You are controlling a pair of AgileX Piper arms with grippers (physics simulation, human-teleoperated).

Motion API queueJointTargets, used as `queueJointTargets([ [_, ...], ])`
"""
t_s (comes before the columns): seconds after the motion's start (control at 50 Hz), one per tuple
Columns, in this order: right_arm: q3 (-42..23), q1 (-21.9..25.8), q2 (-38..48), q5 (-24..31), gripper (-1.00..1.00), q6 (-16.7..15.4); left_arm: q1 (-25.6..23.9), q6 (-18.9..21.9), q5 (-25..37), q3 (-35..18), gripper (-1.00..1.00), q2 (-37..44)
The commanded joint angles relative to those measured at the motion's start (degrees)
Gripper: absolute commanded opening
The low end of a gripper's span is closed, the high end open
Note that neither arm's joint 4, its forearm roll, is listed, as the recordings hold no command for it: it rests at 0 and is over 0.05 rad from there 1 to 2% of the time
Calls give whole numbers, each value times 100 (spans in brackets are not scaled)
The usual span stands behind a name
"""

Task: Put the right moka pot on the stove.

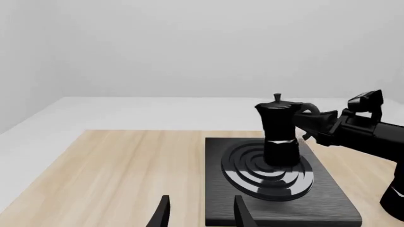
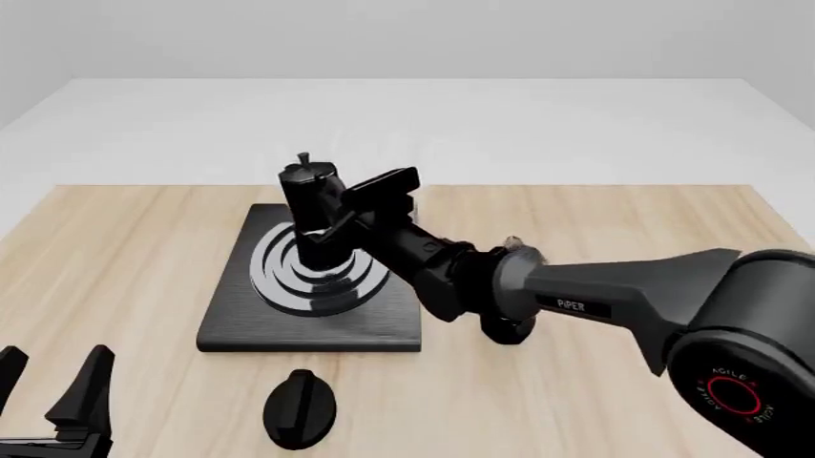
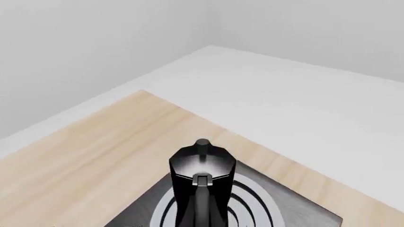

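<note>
The right moka pot [image 2: 309, 196], black and faceted with a small knob on its lid, is held slightly tilted just above the stove's rings [image 2: 319, 272]. The stove [image 1: 328, 198] is a flat black slab. My right gripper [image 2: 342, 221] reaches in from the right and is shut on the pot's curved side handle [image 1: 308, 109]. The right wrist view looks down on the pot's lid [image 3: 202, 163] with the handle running toward the camera; the fingers do not show there. My left gripper [image 2: 52, 391] hangs open near the table's front left corner, holding nothing, its fingertips [image 1: 165, 213] facing the stove.
A small black oval knob [image 2: 301, 408] lies on the wooden table [image 2: 128, 248] in front of the stove. The right arm [image 2: 598, 291] stretches across the table's middle from the right.
</note>
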Motion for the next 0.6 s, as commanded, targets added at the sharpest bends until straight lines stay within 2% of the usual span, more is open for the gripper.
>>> queueJointTargets([
  [0.02,-199,-48,174,-158,-100,108,1,0,-1,0,100,2],
  [0.26,-463,-113,562,-187,-100,150,0,0,0,0,100,0],
  [0.6,-1122,-42,867,222,-100,89,-1,0,0,0,100,-1],
])
